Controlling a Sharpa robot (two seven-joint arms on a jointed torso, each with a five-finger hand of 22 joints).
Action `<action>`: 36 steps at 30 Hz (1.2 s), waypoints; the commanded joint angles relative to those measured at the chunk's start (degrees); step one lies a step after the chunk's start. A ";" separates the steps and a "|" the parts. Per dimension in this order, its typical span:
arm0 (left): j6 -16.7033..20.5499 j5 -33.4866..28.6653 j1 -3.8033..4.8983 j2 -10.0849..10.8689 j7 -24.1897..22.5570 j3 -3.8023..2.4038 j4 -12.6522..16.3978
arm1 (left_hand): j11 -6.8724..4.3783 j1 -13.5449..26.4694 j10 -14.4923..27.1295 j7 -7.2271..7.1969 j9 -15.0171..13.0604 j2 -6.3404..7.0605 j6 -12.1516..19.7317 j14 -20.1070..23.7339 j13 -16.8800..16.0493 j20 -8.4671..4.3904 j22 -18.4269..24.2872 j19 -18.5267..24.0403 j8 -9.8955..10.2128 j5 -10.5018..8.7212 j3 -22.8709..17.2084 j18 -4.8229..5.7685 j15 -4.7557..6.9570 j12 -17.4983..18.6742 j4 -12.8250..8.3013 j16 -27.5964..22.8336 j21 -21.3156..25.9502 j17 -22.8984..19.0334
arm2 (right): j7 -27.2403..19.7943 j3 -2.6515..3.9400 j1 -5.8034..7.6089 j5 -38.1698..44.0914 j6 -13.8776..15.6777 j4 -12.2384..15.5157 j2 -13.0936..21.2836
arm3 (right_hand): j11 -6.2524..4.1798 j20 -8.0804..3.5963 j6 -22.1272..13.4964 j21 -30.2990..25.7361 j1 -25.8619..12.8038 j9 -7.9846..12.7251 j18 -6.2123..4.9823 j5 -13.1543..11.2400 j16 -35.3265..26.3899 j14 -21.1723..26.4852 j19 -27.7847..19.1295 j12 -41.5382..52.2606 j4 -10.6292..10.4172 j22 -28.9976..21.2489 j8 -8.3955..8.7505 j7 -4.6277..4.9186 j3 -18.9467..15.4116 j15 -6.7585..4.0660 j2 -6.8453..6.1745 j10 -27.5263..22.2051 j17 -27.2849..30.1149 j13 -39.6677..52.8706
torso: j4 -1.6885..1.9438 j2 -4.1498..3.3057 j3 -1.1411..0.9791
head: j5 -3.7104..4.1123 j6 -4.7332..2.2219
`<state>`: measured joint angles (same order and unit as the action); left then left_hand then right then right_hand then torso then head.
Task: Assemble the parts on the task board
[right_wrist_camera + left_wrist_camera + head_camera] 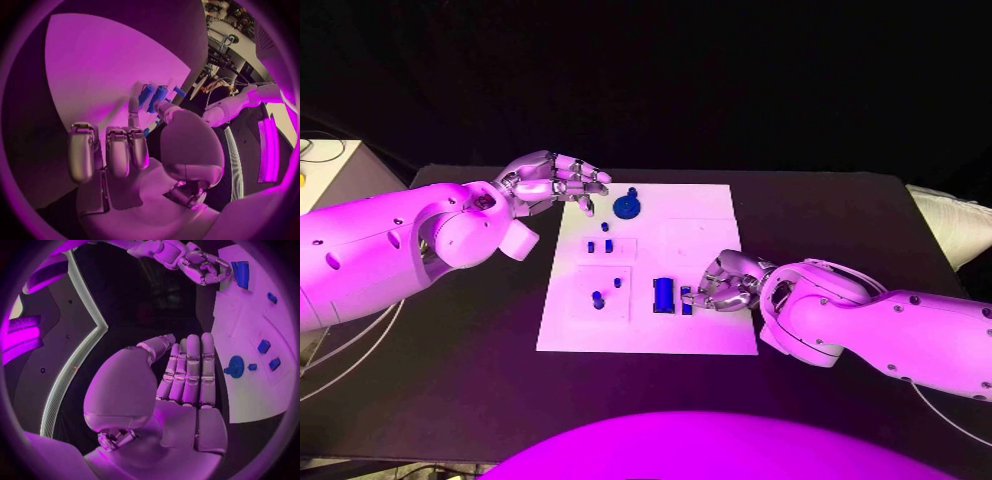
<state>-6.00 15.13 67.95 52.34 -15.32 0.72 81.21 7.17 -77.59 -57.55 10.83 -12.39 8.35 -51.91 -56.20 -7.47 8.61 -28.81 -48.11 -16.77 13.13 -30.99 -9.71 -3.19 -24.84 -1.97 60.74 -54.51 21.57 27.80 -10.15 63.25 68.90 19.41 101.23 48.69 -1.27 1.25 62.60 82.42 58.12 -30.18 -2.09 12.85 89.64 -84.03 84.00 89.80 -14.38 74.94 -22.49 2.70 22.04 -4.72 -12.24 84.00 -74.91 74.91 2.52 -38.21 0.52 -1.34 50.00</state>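
The white task board (711, 330) lies mid-table. A round blue part (629, 206) sits near its far edge, with small blue parts (599, 245) and another (599, 298) along its left side. My left hand (557, 182) hovers over the board's far left corner, fingers stretched out and holding nothing; its palm (187, 390) is bare, with the round part (235, 366) beyond it. My right hand (721, 282) hovers over the board beside a wide blue block (664, 293). Its thumb and a finger (133, 107) pinch a narrow blue part (687, 298), also visible (159, 95) at the fingertips.
Black table (848, 220) surrounds the board on all sides. A pale object (956, 225) lies at the table's right edge. The board's far right quarter (697, 235) carries no loose parts.
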 commanded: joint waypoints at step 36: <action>-1.08 -0.20 -0.01 -0.21 -0.27 0.04 0.04 | -0.02 0.29 0.49 0.22 0.12 -0.24 0.11 0.33 0.07 0.12 -0.05 0.42 0.34 0.16 -0.16 -0.80 0.00 0.27 0.24 -0.24 -0.15 0.01 | 0.19 -0.02 -0.80 5.01 -0.49 -2.26 -1.66 | -0.51 -0.34 0.30 0.29 9.97 1.18 0.79 -7.86 0.36 -5.97 4.89 0.20 1.52 13.32 -0.06 -0.36 -2.15 -0.51 2.66 6.00 -15.09 15.09 | 0.02 -0.01 0.02 | 0.03 0.00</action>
<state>-6.12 15.13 67.93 52.26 -15.29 0.79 81.17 7.17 -77.59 -57.55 10.83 -12.33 8.35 -51.91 -56.20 -7.47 8.61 -28.80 -48.11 -16.77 13.13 -30.99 -9.70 -3.19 -24.84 -1.97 60.74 -54.51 21.57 26.98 -10.17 62.53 72.39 18.19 99.01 47.06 -1.26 1.25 62.79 82.42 67.80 -29.06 -2.11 4.77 89.64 -84.03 84.00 89.80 -12.68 74.92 -22.49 2.52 19.72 -4.72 -9.88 84.00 -74.91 74.94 2.58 -38.26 0.55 -1.26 50.00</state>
